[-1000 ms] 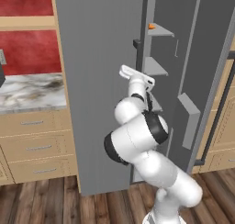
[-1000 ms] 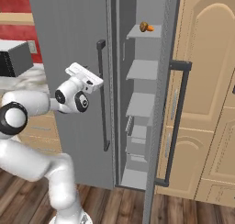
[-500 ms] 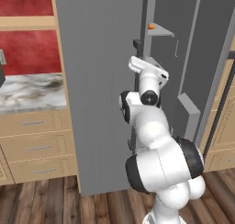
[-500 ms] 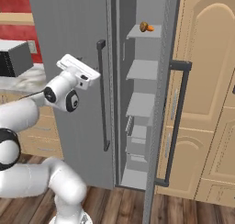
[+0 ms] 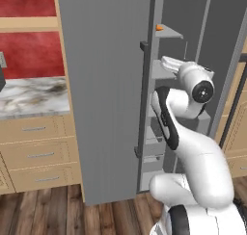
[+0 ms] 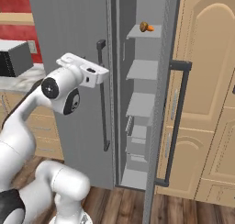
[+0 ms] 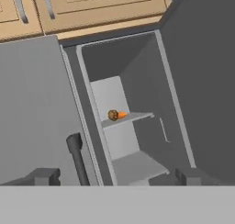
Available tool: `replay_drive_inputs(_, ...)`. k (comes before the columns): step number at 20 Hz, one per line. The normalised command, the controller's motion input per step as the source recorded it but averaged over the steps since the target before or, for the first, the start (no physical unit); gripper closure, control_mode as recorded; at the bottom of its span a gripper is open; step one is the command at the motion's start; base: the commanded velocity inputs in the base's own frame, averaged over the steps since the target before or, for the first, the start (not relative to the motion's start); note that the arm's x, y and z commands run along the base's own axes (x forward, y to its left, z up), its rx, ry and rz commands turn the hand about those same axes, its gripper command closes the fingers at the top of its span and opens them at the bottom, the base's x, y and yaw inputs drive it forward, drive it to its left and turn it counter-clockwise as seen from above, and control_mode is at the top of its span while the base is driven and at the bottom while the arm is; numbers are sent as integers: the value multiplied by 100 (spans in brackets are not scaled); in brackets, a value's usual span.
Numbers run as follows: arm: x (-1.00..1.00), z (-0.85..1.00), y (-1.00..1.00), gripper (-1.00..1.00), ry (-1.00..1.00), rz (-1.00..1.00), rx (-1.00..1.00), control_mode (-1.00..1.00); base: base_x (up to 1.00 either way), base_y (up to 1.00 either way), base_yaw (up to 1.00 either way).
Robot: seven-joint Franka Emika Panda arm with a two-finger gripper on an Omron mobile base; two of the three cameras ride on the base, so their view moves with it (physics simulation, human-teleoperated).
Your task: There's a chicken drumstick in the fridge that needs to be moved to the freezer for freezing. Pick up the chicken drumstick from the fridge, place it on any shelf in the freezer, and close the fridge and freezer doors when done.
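- Gripper (image 7: 117,177): jaws spread wide and holding nothing. In the hand view its dark fingertips (image 7: 46,176) frame the open compartment without touching anything.
- Arm pose: raised and folded in front of the unit. The elbow is bent and the hand is level, pointing into the gap from about the height of the second short shelf. It is outside the compartment, close by the fridge door handle (image 6: 102,94).
- Fridge door (image 6: 69,25): the wide grey panel beside the arm looks shut, its long handle next to the hand.
- Freezer door (image 6: 161,103): swung open on the far side of the gap. Its vertical handle (image 6: 176,126) faces the wooden cabinets.
- Freezer (image 7: 137,81): the narrow half stands open, with short pale shelves stacked above low drawers.
- Chicken drumstick (image 6: 146,27): lies on the top shelf (image 6: 137,33) of the freezer. It is about midway in from the front edge, toward the side nearest the fridge door, well above and beyond the hand.
- Step in hand, as I judge it: the drumstick seems delivered and the empty hand is free, so what remains is closing up.
- Next move calls for bringing the hand around to the outer face of the open freezer door or its handle. It then has to push the door across the gap until flush, keeping the elbow and fingers out of the closing gap.
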Motion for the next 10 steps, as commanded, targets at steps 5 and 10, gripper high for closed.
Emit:
replay_drive_inputs(5,-100,0,11,-100,11,0,-5,-100,0,0,0)
replay_drive_inputs(10,-91,0,0,-100,-1,0,-3,-100,0,0,0)
